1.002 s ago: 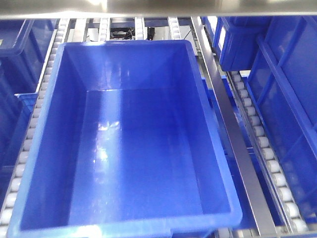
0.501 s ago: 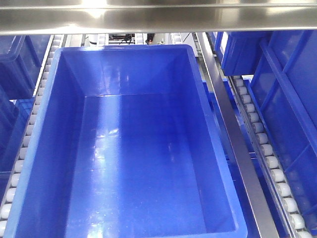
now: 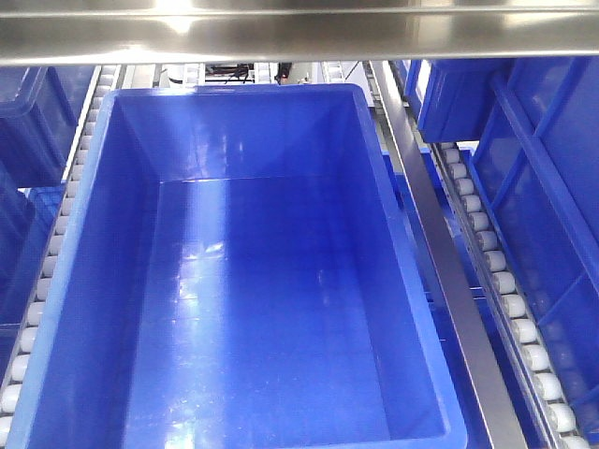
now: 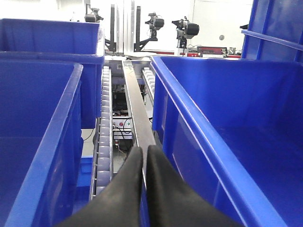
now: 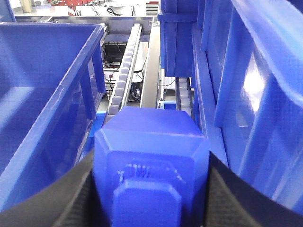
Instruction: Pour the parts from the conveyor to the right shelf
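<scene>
Between right end effector (image 5: 151, 189) fingers, boxy bright-blue part (image 5: 150, 161).

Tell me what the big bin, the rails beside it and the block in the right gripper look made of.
Bin: glossy blue moulded plastic, judging by its sheen and rounded rim. Rails: probably brushed silver metal, with white, likely plastic, rollers. Block: bright blue hard plastic, smooth with bevelled edges, held between the right gripper's jaws.

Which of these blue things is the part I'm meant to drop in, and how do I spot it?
Start at the shelf with its rails of white rollers and big blue bins. In the right wrist view, look low and centre, where the right tool is shut on the part. It is a small boxy blue block, unlike the big open bins beside it.
</scene>
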